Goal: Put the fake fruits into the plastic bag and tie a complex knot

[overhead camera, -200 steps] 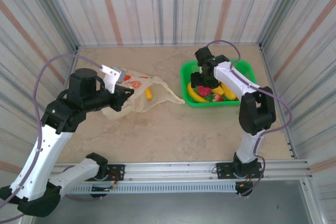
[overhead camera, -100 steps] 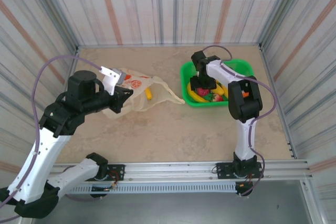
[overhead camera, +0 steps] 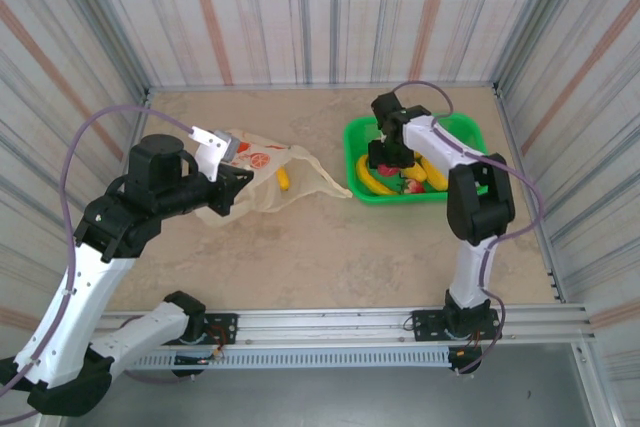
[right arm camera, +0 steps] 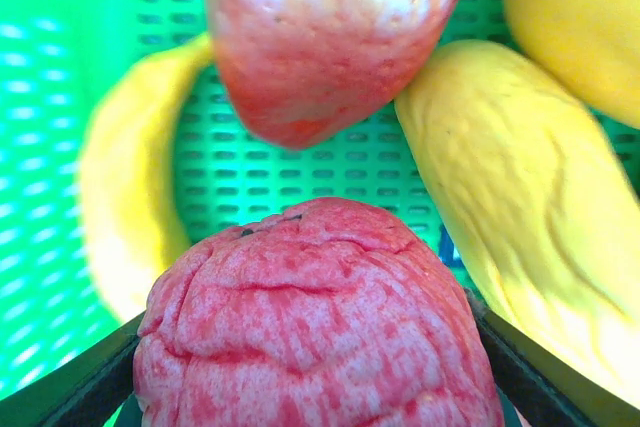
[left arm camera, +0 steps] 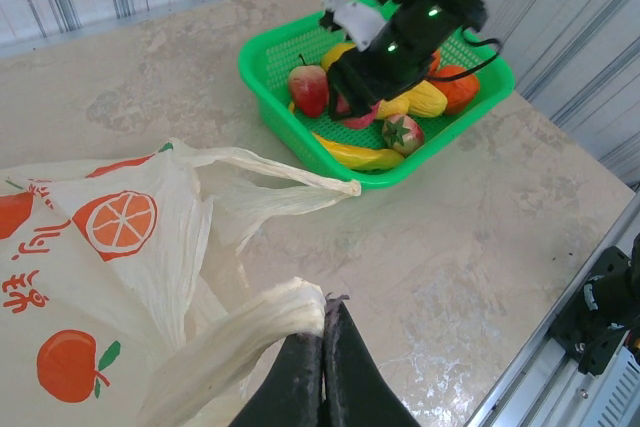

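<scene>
Pinched tight, the jaws of the left gripper [left arm camera: 322, 347] hold one twisted loop handle [left arm camera: 250, 325] of the plastic bag [left arm camera: 90, 277] at the bottom centre of the left wrist view. The handle is lifted high, while the bag's printed body lies slack at lower left. The jaws of the right gripper [right arm camera: 315, 372] stand on either side of a wrinkled red fruit [right arm camera: 315, 317]. They seem to press against it, though this view is so close and soft that I cannot tell whether the fruit has left the floor of the green basket [right arm camera: 340, 162].

From above, the right gripper [overhead camera: 388, 160] sits inside the green basket [overhead camera: 352, 147], right of centre. The rest of the fake fruits [left arm camera: 355, 154] lie around it, banana, apple, mango and orange among them. One yellow fruit [overhead camera: 283, 179] lies at the plastic bag [overhead camera: 265, 162], left of centre, well apart from the basket.

Over the last second the right arm's elbow has swung left and back to the right. Its gripper has stayed at the same spot in the basket, and the left arm and bag have barely shifted. I read that as the grasp settling, with the mouth held ready. The carry across the table [overhead camera: 330, 237] to the bag comes next, and most of the fruit and the knot are not yet done.
</scene>
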Available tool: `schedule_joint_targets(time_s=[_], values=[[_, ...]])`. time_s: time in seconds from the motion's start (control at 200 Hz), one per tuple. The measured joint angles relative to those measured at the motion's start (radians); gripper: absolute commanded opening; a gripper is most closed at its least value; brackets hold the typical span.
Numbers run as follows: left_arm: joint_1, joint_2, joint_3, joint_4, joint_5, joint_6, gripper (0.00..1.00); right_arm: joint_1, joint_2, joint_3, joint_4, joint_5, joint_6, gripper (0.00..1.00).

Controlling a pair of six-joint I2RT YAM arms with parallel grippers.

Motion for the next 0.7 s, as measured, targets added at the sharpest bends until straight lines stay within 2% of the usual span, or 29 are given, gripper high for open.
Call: schedule_joint_targets(time_s=[0.215, 0.396, 0.576, 0.696], values=[[0.0, 0.0, 0.0, 0.0, -0.006, 0.0, 0.0, 0.017, -0.275, -0.061, 0.072, -0.122, 0.0, 0.68], [0.0, 0.0, 0.0, 0.0, -0.008, 0.0, 0.0, 0.085, -0.413, -0.115, 0.142, -0.28, -0.002, 0.68], [0.0, 0.0, 0.0, 0.0, -0.016, 0.0, 0.0, 0.236, -0.421, -0.126, 0.192, -0.387, -0.003, 0.67], [0.0, -0.001, 0.0, 0.0, -0.016, 0.0, 0.0, 0.331, -0.334, -0.088, 0.197, -0.397, -0.003, 0.66]])
